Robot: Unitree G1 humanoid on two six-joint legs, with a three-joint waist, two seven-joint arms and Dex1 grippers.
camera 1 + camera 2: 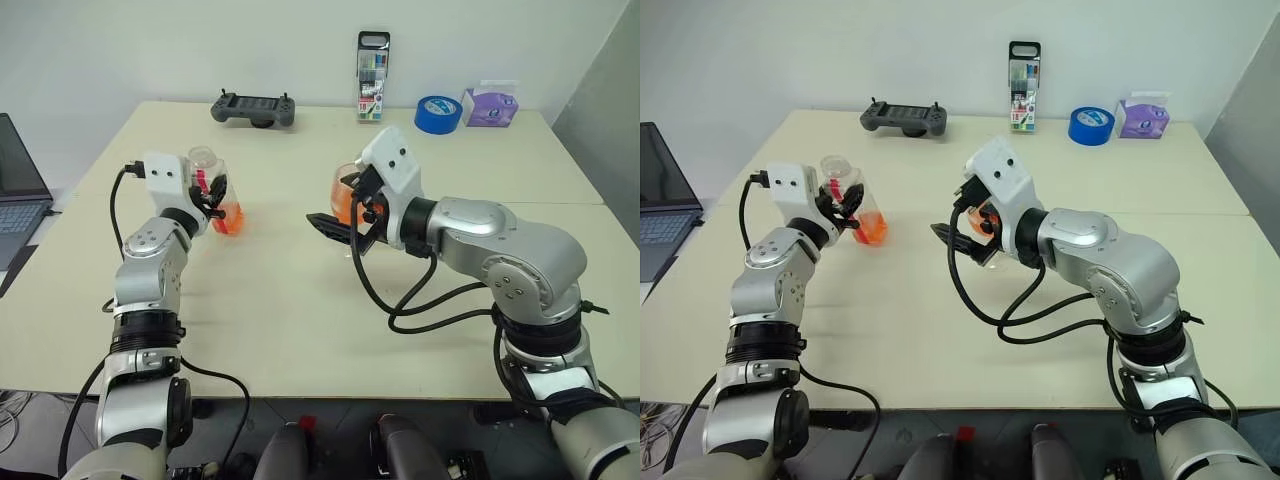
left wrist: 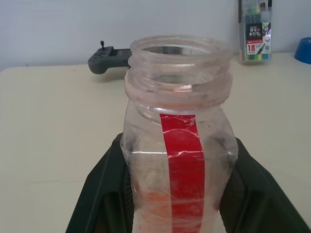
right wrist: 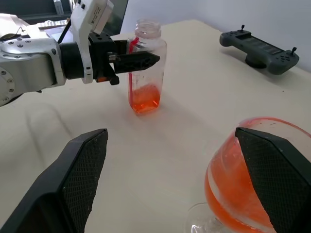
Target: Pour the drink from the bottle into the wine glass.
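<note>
The bottle (image 3: 146, 68) stands upright on the table (image 1: 300, 330), uncapped, near the left edge, with only a shallow layer of drink (image 3: 144, 98) in its base. The left gripper (image 1: 213, 193) is pinched on its body, one black finger on each flat side, as the left wrist view confirms.

The glass (image 3: 243, 179) sits near mid-table, its bowl well filled with orange-red liquid. The right gripper (image 3: 180, 184) has its fingers spread wide, one finger (image 3: 77, 179) well off to one side of the bowl, the other just beside it; no contact is evident.

Handling judgement: the bottle is thin plastic and now nearly empty, so light, somewhat springy under squeeze, and stable on its square sides. The mid-body hold is sound. The glass is the risk item: brittle, top-heavy with liquid, on a thin stem and a small foot. Any hold should be on the bowl or high on the stem, applied gently and kept level.

The pour looks largely complete.
</note>
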